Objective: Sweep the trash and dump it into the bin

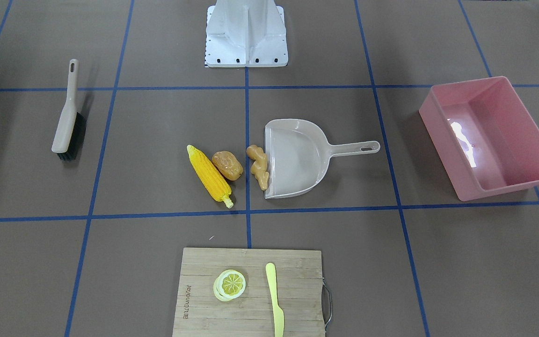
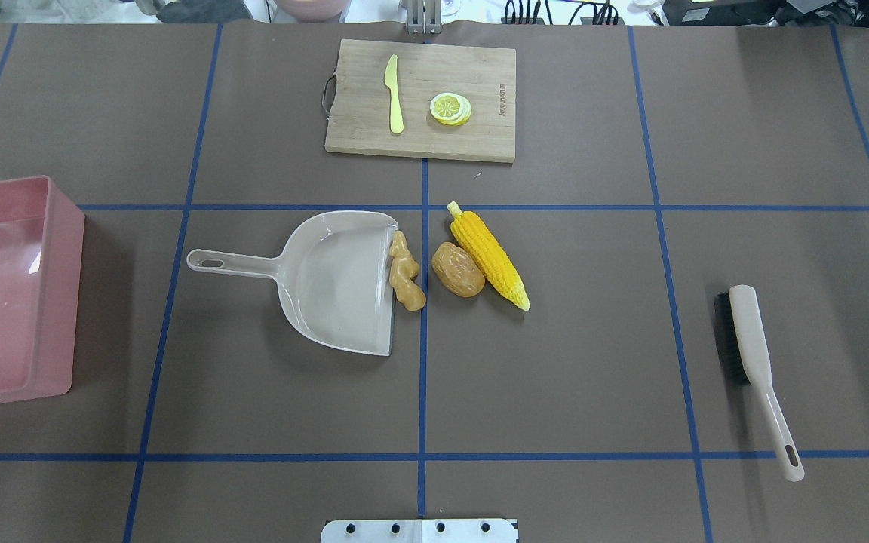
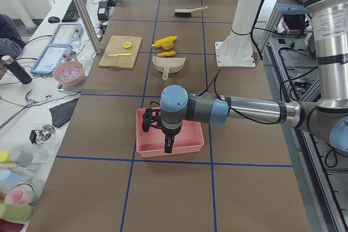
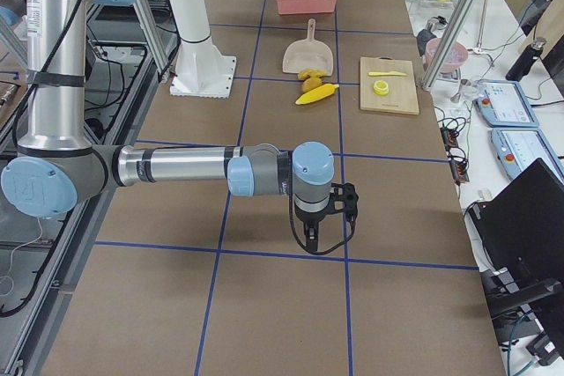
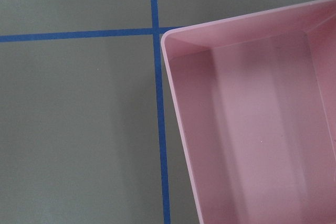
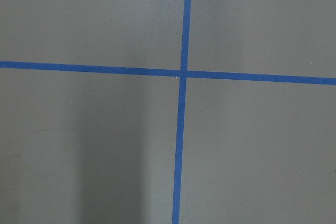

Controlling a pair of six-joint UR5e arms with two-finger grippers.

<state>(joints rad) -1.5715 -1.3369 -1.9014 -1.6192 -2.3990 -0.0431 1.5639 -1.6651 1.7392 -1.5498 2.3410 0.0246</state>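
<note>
The trash lies mid-table in a row: a yellow corn cob (image 2: 489,255), an orange-brown potato (image 2: 458,269) and a tan ginger root (image 2: 405,280), which touches the open lip of a beige dustpan (image 2: 336,279). The empty pink bin (image 2: 65,286) stands at the table's left end. My left gripper (image 3: 163,142) hangs over the bin, and I see it only in the exterior left view. My right gripper (image 4: 315,244) hangs over bare table, and I see it only in the exterior right view. I cannot tell whether either is open or shut.
A beige hand brush (image 2: 751,339) with black bristles lies on the right side. A bamboo cutting board (image 2: 480,68) at the far edge carries a lemon slice (image 2: 450,108) and a pale yellow knife (image 2: 394,94). The robot's white base plate (image 2: 419,530) is at the near edge.
</note>
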